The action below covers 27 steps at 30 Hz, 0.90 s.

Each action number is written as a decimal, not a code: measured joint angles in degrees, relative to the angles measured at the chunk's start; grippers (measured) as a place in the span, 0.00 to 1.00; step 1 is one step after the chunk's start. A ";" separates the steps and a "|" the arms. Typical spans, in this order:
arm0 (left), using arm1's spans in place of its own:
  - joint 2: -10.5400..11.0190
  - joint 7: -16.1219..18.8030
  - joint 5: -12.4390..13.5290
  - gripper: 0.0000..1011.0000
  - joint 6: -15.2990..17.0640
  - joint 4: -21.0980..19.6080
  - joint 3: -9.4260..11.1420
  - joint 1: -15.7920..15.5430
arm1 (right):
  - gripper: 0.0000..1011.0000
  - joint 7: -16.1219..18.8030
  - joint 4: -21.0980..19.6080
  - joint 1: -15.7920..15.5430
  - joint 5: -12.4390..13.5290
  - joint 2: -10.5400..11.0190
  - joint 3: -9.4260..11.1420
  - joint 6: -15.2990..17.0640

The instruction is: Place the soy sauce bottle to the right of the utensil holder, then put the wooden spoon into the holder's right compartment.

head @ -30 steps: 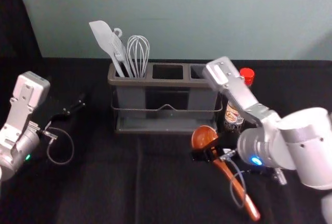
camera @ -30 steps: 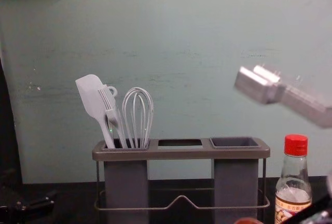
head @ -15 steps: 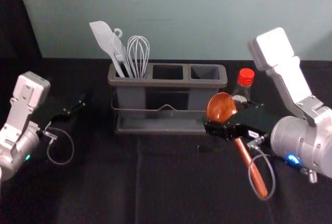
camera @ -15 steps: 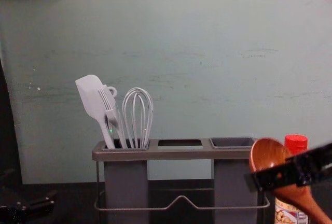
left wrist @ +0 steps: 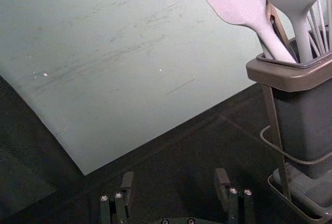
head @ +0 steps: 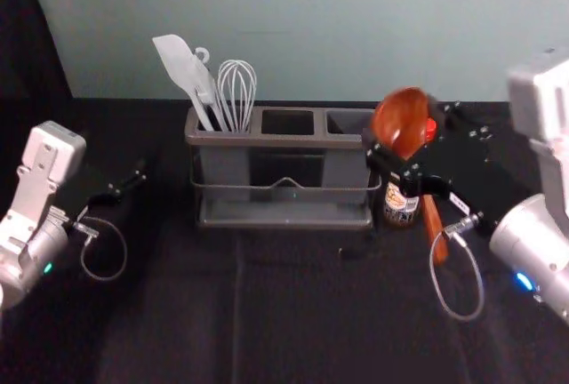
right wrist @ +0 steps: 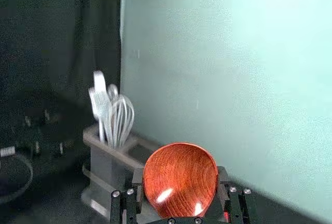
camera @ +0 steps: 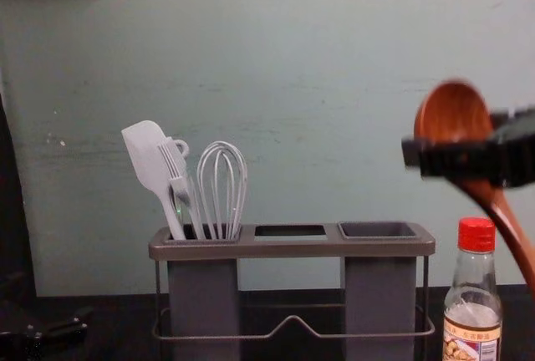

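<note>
The wooden spoon (head: 398, 126) is held by my right gripper (head: 414, 146) beside and above the holder's right end, bowl up, handle slanting down. In the right wrist view the spoon's bowl (right wrist: 180, 180) lies between the fingers of my right gripper (right wrist: 180, 186), shut on it. The utensil holder (camera: 292, 248) has white utensils (camera: 188, 185) in its left compartment; its right compartment (camera: 378, 230) holds nothing visible. The soy sauce bottle (camera: 473, 298) stands upright just right of the holder, below the spoon. My left gripper (head: 138, 178) is parked left, open in its wrist view (left wrist: 175, 182).
A pale green wall (head: 311, 28) rises behind the black-covered table (head: 178, 313). The white spatula, brush and whisk (head: 235, 95) stick up above the holder's rim. A cable loop (head: 458, 295) hangs from the right arm.
My right gripper has lifted the spoon nearly straight up from low over the table. The left arm, holder and bottle are unmoved.
</note>
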 joint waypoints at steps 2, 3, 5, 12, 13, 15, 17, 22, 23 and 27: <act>0.00 0.00 0.00 0.99 0.00 0.00 0.00 0.00 | 0.83 -0.41 0.34 -1.47 0.91 0.14 0.42 -6.43; 0.00 0.00 0.00 0.99 0.00 0.00 0.00 0.00 | 0.83 -0.41 0.34 -1.47 0.91 0.14 0.42 -6.43; 0.00 0.00 0.00 0.99 0.00 0.00 0.00 0.00 | 0.83 -0.25 1.39 -2.85 3.33 0.14 1.20 -14.37; 0.00 0.00 0.00 0.99 0.00 0.00 0.00 0.00 | 0.83 2.05 4.24 -3.59 8.70 0.66 2.12 -24.58; 0.00 0.00 0.00 0.99 0.00 0.00 0.00 0.00 | 0.83 2.42 4.55 -3.54 9.44 0.76 2.22 -25.00; 0.00 0.00 0.00 0.99 0.00 0.00 0.00 0.00 | 0.83 2.97 5.10 -3.34 10.74 0.93 2.39 -25.30; 0.00 0.00 0.00 0.99 -0.01 0.00 0.00 0.00 | 0.83 3.37 5.55 -3.14 11.67 1.08 2.50 -25.47; 0.00 0.00 0.00 0.99 0.00 0.00 0.00 0.00 | 0.83 3.35 5.48 -3.15 11.40 1.05 2.44 -25.47; 0.00 0.00 0.00 0.99 0.00 0.00 0.00 0.00 | 0.83 3.35 5.46 -3.15 11.36 1.05 2.43 -25.47; 0.00 0.00 0.00 0.99 0.00 0.00 0.00 0.00 | 0.83 3.35 5.37 -3.17 11.22 1.03 2.40 -25.46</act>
